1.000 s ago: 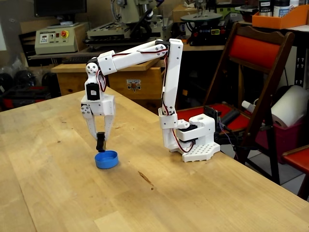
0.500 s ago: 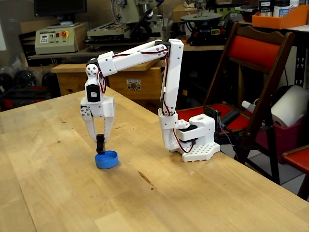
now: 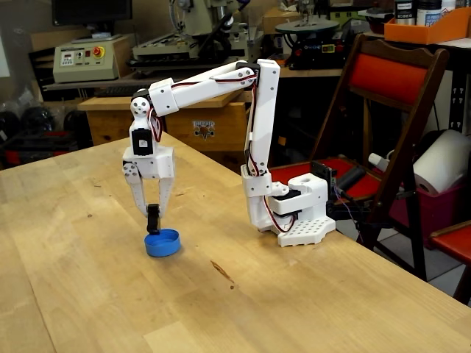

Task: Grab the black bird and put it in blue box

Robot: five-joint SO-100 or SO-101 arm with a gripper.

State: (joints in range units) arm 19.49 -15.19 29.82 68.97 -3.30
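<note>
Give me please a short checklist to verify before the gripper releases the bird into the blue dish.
1. Bird held: the gripper is shut on the black bird. Ok.
2. Position: the bird hangs over the left rear edge of the blue dish, not its middle. Not ok.
3. Height: bird's bottom is at the rim; whether it touches, cannot tell.
4. Dish flat on the table, opening up. Ok.
5. Dish is unoccupied: inside hidden by the rim from this angle. Cannot tell.

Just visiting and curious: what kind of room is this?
Probably a workshop or maker space: machine tools and a control box with a red stop button stand behind the wooden table.
</note>
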